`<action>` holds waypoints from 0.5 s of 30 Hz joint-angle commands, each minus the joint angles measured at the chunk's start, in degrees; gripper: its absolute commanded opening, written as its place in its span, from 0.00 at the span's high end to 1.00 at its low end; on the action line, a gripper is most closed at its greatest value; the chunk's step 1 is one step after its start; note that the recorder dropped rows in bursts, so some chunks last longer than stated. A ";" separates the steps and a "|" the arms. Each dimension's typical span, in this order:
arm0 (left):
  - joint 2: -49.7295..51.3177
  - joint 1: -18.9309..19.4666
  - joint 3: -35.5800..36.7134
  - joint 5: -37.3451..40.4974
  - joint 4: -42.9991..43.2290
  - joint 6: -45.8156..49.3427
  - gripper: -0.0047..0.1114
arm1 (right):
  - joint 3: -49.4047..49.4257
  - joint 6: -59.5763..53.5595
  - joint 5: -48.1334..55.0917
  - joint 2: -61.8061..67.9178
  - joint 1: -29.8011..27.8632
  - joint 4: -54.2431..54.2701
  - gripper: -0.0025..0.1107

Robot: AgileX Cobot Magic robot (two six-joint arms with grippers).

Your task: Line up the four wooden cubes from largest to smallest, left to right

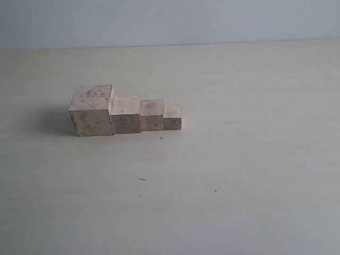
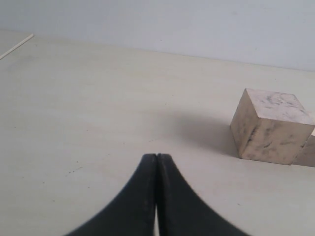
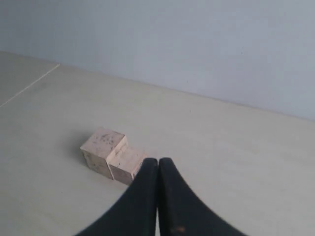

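Four pale wooden cubes stand side by side in a row on the table in the exterior view: the largest cube point(image 1: 92, 110) at the left, then the second cube point(image 1: 126, 113), the third cube point(image 1: 152, 115) and the smallest cube point(image 1: 172, 117) at the right. Neither arm shows in that view. My left gripper point(image 2: 157, 156) is shut and empty, well short of the largest cube point(image 2: 270, 126). My right gripper point(image 3: 158, 160) is shut too, holding nothing, with the largest cube point(image 3: 102, 150) and the second cube point(image 3: 126, 165) beyond its tips; its fingers hide the rest of the row.
The pale table point(image 1: 239, 159) stretches wide around the row, and a light wall point(image 1: 170, 21) rises behind its far edge. A few small dark specks point(image 1: 162, 138) lie in front of the cubes.
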 commanded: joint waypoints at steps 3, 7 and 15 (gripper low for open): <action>-0.32 -0.24 0.14 -0.51 -0.36 -0.18 0.96 | 0.19 0.17 0.00 -7.13 -3.12 -2.00 0.98; -0.32 -0.24 0.14 -0.51 -0.36 -0.18 0.96 | 1.92 0.17 -0.35 -10.15 -12.83 -2.00 0.98; -0.32 -0.24 0.14 -0.51 -0.36 -0.18 0.96 | 14.89 0.17 -2.57 -20.16 -32.68 -2.84 0.98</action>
